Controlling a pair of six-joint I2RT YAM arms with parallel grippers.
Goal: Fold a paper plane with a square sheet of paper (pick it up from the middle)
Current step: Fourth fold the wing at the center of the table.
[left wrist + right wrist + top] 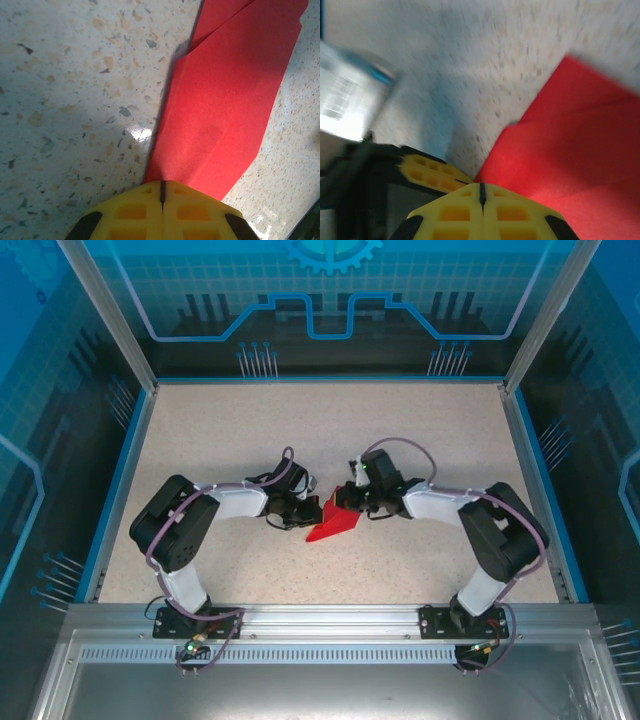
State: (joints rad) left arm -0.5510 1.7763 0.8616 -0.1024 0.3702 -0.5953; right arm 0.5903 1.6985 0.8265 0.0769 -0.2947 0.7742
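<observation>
Starting at the left gripper [162,186]: clenched, two yellow fingertips [140,200] pressed together along one thin dark seam. Right against those tips, the narrow end of the one sheet of paper [227,105], bright red, folded, with at least two overlapping layers and one crease running up and away. Hard to tell whether nipped between the fingers or merely pinned beneath them.

Much the same at the right gripper [481,189]: clamped tight, two yellow fingertips meeting on one seam, a corner of the red sheet of paper [570,150] reaching them. Again impossible to say whether pinched or only pressed, and blurred besides. Just to the left in that wrist view, one yellow finger of the left gripper [432,172], close by.

From above: two arms, two grippers, one sheet. Left gripper [306,512] at the sheet's left edge, right gripper [352,502] at its upper right. Sheet of paper [332,524] between them, a pointed wedge lying on the speckled table [230,430], near the middle, somewhat toward the arms' bases. Both arms bent inward, elbows out, wrists nearly meeting over the paper.
</observation>
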